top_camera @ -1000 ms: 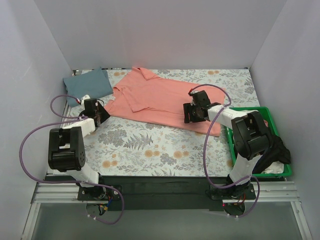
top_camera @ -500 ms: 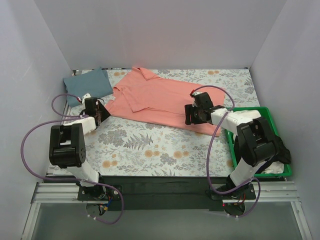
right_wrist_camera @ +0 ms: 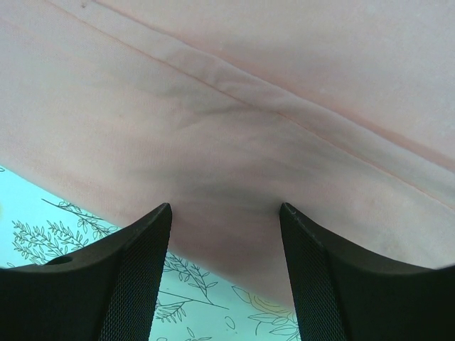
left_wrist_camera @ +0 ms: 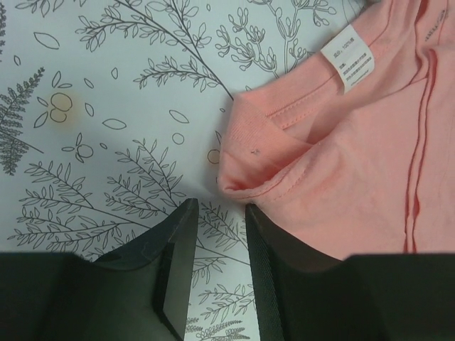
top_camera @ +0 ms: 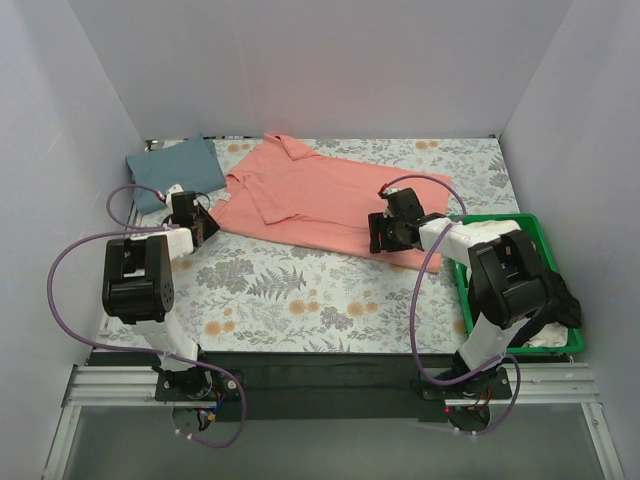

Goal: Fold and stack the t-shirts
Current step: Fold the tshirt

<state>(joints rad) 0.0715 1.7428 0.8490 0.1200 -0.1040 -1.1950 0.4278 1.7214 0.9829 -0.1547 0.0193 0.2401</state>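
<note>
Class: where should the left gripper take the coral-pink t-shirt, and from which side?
Probably pinch the coral-pink t-shirt at its stitched hem corner, coming in low from the bare floral cloth side: the corner rolls up into a lip there, facing the left gripper.

soft matt coral t-shirt (top_camera: 320, 205); printed floral cloth (top_camera: 300, 290); green plastic bin (top_camera: 528, 219).

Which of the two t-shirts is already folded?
The blue-grey t-shirt, a compact rectangle at the far left. The coral-pink t-shirt lies mostly spread out across the floral cloth.
</note>
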